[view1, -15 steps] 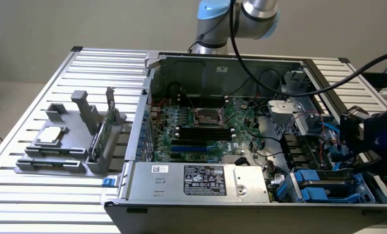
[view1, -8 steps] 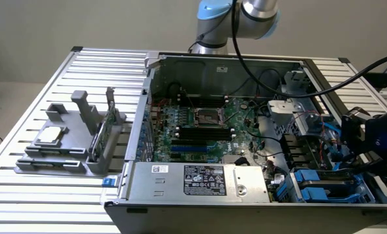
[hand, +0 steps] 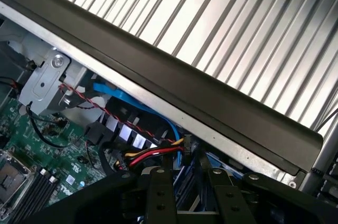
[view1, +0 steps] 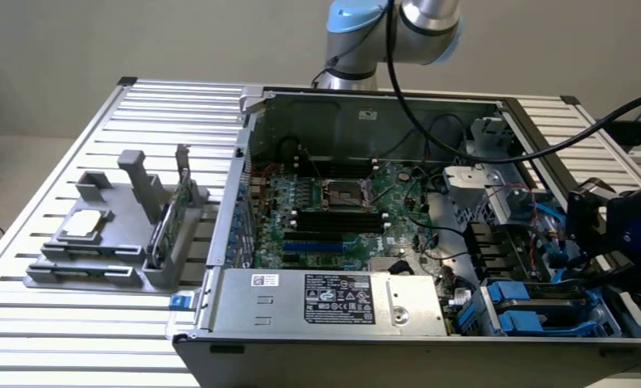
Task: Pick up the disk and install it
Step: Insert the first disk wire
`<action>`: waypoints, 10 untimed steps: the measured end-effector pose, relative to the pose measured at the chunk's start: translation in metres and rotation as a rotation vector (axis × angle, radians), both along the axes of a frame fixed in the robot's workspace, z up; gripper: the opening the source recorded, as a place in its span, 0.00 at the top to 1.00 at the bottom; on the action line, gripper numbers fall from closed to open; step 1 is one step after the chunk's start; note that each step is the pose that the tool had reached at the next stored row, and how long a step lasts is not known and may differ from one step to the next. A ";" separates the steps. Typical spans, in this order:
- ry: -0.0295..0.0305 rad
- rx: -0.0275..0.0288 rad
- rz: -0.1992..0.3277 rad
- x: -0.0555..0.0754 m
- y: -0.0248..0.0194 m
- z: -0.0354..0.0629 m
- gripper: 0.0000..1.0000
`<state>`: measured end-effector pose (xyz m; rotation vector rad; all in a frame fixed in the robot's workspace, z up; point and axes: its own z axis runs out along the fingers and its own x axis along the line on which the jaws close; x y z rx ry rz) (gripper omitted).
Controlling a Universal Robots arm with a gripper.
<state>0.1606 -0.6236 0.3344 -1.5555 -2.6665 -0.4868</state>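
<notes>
slatted table [view1: 67, 158] | open PC case [view1: 385, 109] | motherboard [view1: 298, 194] | grey fixture [view1: 83, 273] | circuit card [view1: 167, 230]

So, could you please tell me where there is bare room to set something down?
Bare slats lie on the table at the exterior view's left, around the grey fixture. Inside the computer case, cables crowd the blue drive bays.

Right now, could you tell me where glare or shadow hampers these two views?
Exterior view: the slatted table glares white at its near edge; the gripper is a dark mass. Wrist view: the table is bright, the gripper shadowed.
</notes>
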 end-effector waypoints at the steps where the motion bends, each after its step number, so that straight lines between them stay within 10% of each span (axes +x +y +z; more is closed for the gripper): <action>1: 0.0013 0.0006 0.000 0.000 0.0000 -0.0001 0.69; 10: 0.0166 0.0030 -0.001 0.004 0.0005 -0.0011 0.69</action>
